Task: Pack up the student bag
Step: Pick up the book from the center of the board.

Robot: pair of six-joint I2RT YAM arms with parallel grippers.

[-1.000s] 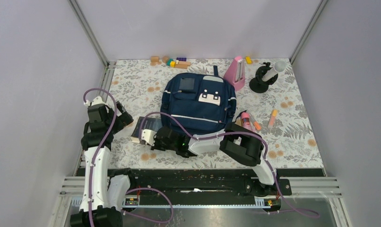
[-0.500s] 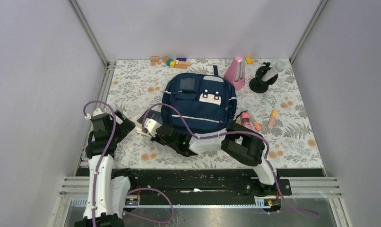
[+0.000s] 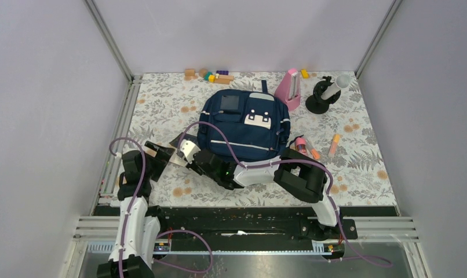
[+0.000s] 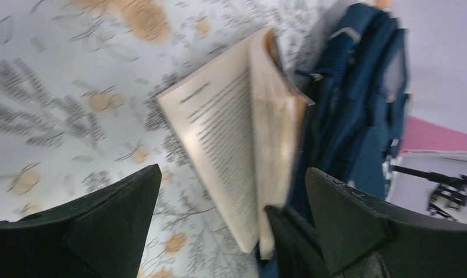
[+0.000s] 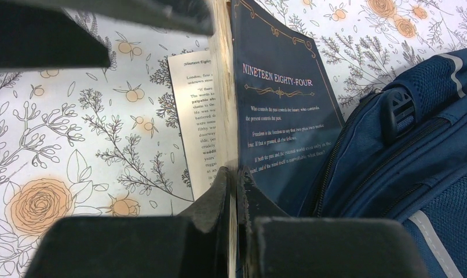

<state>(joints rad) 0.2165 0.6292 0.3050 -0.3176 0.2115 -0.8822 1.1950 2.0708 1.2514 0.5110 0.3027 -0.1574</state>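
Right, the right gripper (image 5: 237,174) was pinched shut on the book (image 5: 277,116), a dark paperback of Nineteen Eighty-Four, biting the lower edge with the cover on 1 side of the fingers and pale pages fanning away on the other. The left gripper (image 4: 228,179) stood wide open and held nothing, its 2 fingers framing the book from the far side in its own wrist view.

My read: the book was being stood up and lined up for the bag, and that pinch was a thin one. To do this well, the open gripper should come in and square the loose pages against the cover, or take the whole block, before anything gets pushed toward fabric; a splayed book will snag. Slow wrist turns, too, since a grip on 1 edge lets the weight swing.

And the student bag (image 3: 243,124) lay flat on the floral tablecloth (image 3: 161,110), front pocket up, in the middle of the table. Its near left corner sat just beside the right gripper, blue fabric and a zip pull just beside the book's cover in the right wrist view, touching or not I could not tell. No open compartment showed in any view, so an opening would need finding first.
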